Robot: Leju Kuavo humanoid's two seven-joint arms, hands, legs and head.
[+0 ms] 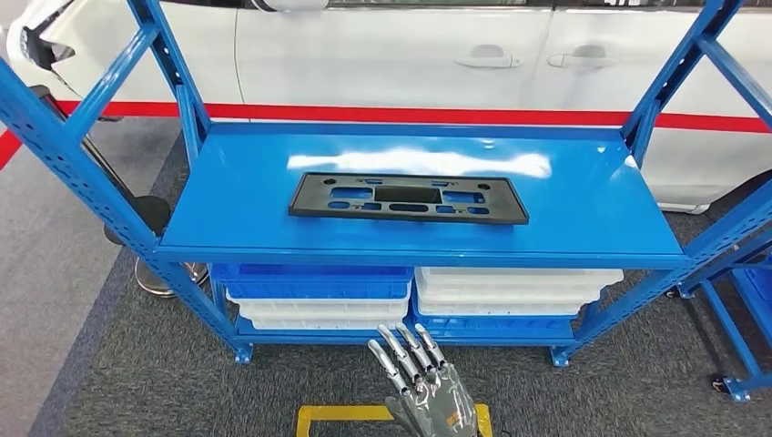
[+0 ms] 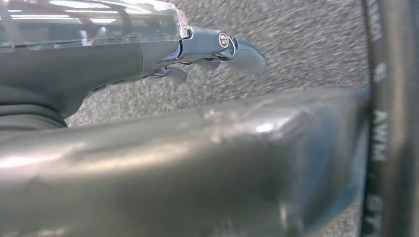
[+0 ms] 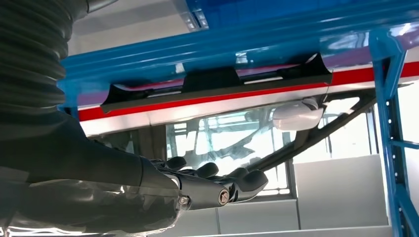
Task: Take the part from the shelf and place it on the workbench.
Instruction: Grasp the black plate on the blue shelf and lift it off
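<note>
Part (image 1: 408, 198) flat on shelf (image 1: 583, 196), bins (image 1: 314, 291) beneath, car (image 1: 382, 55) behind.

Silver-grey robot hand (image 1: 426, 391) with metallic fingers (image 1: 398, 350), a ribbed grey wrist cover (image 3: 29, 54), silver fingertips (image 3: 249, 178).

Head view looks down on shelf (image 1: 419, 182); right wrist faces it too.
</note>
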